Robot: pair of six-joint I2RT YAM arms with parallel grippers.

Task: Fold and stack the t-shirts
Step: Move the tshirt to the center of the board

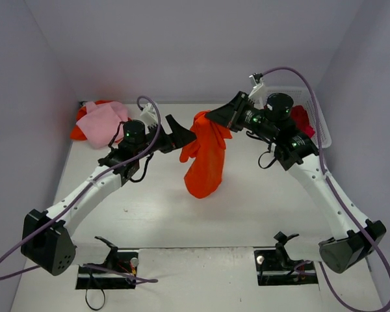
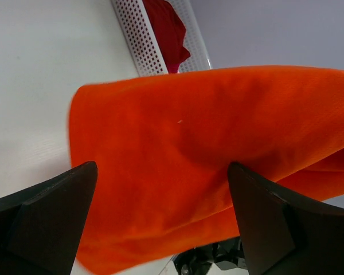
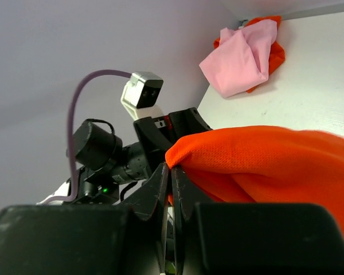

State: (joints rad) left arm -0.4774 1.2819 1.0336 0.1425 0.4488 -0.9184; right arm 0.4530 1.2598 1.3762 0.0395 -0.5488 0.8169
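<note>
Holding the orange t-shirt (image 1: 205, 159) up off the surface (image 1: 149, 214) with the right fingers (image 3: 171, 172), which are pinched together on one edge of the cloth. The rest of it hangs down loose, over the middle of the surface, between the two arms. From the overhead view I cannot tell whether the lowest part touches down.

The left fingers (image 1: 182, 134) are spread wide apart and grip nothing. They sit just beside the hanging cloth on its left. In the left wrist view the orange fabric fills the gap between them; I cannot tell whether either finger touches it.

The pink t-shirt (image 1: 104, 120) lies crumpled in the far left corner, with an orange-red cloth (image 1: 78, 133) showing from under it.

The crimson t-shirt (image 2: 169, 31) lies bunched inside the white basket (image 2: 143, 40) at the far right, behind the right arm.
</note>
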